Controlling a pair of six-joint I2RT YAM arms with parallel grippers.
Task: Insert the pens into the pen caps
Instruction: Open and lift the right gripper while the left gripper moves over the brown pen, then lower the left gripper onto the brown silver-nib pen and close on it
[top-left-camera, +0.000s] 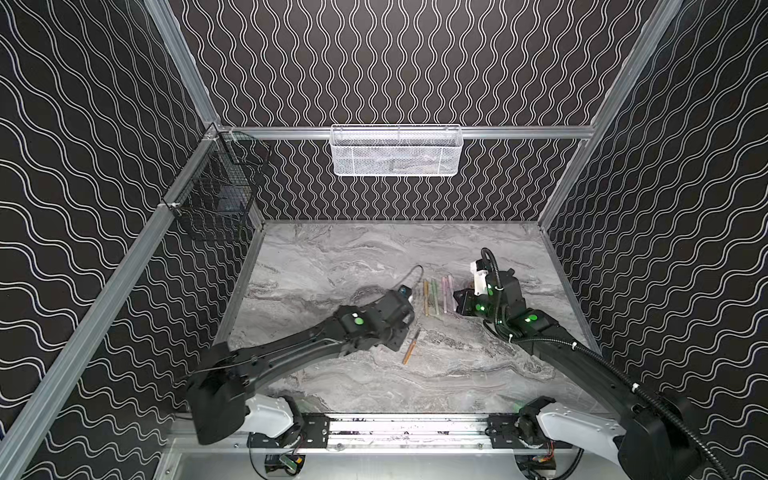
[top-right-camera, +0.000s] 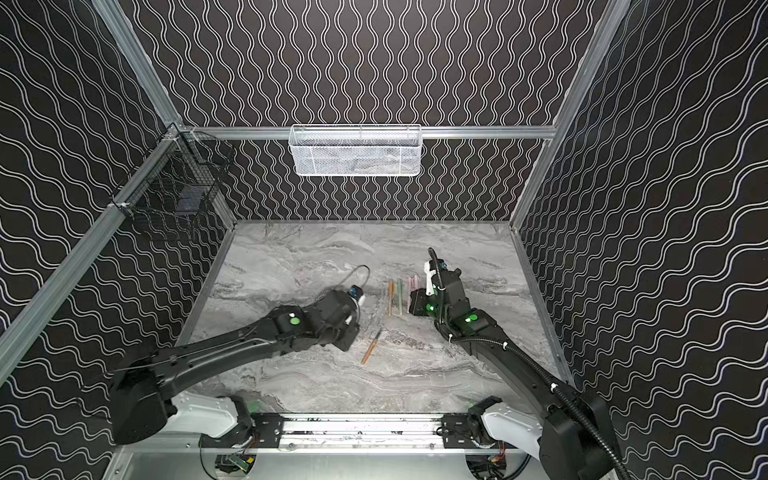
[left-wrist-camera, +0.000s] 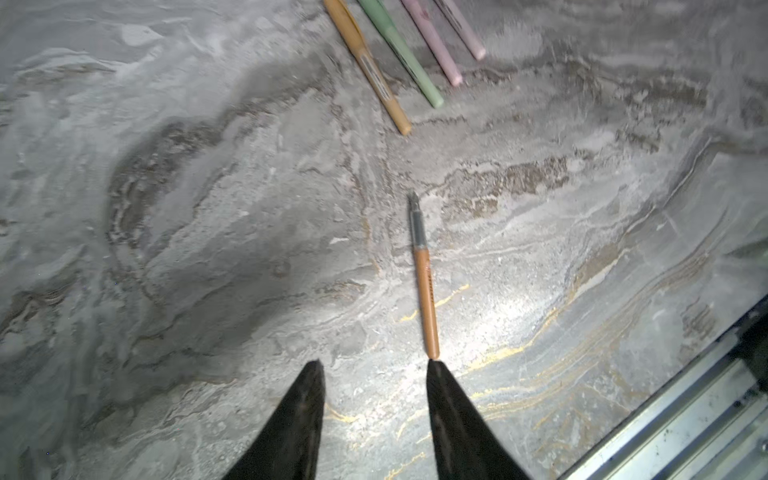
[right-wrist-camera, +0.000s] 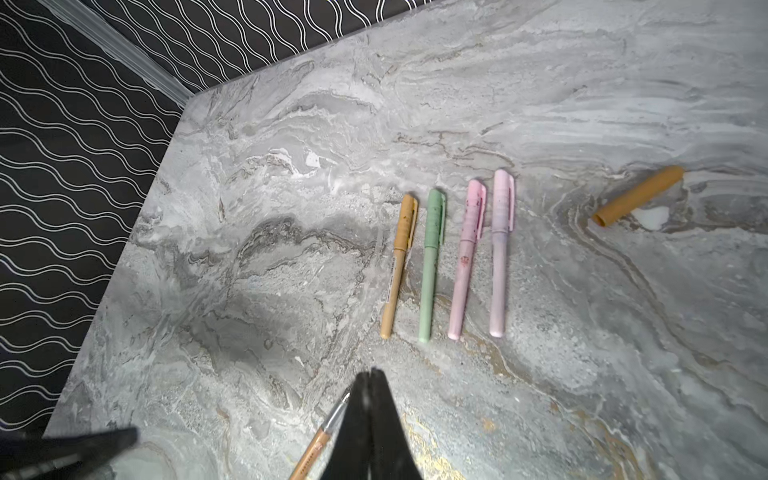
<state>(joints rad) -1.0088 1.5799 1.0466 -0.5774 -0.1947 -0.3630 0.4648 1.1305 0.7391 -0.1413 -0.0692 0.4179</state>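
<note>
Near the middle of the marble table, four capped pens lie flat in a tidy row, each running near to far. From left to right they are a tan-orange pen, a green pen and two pink pens, close beside one another.

Nearer than the row and a little left of it, an uncapped tan-orange pen lies alone between the two arms in both top views. Its dark tip points far and slightly right, toward the row. A loose tan-orange cap lies on the table beyond the pink pens, well apart from them.

The left gripper hangs over the blunt near end of the uncapped pen with its fingers spread and nothing between them. One fingertip meets the pen's end in the wrist view, though actual contact cannot be told. The right gripper has its fingers pressed together on nothing, just beside that pen's tip end.
</note>
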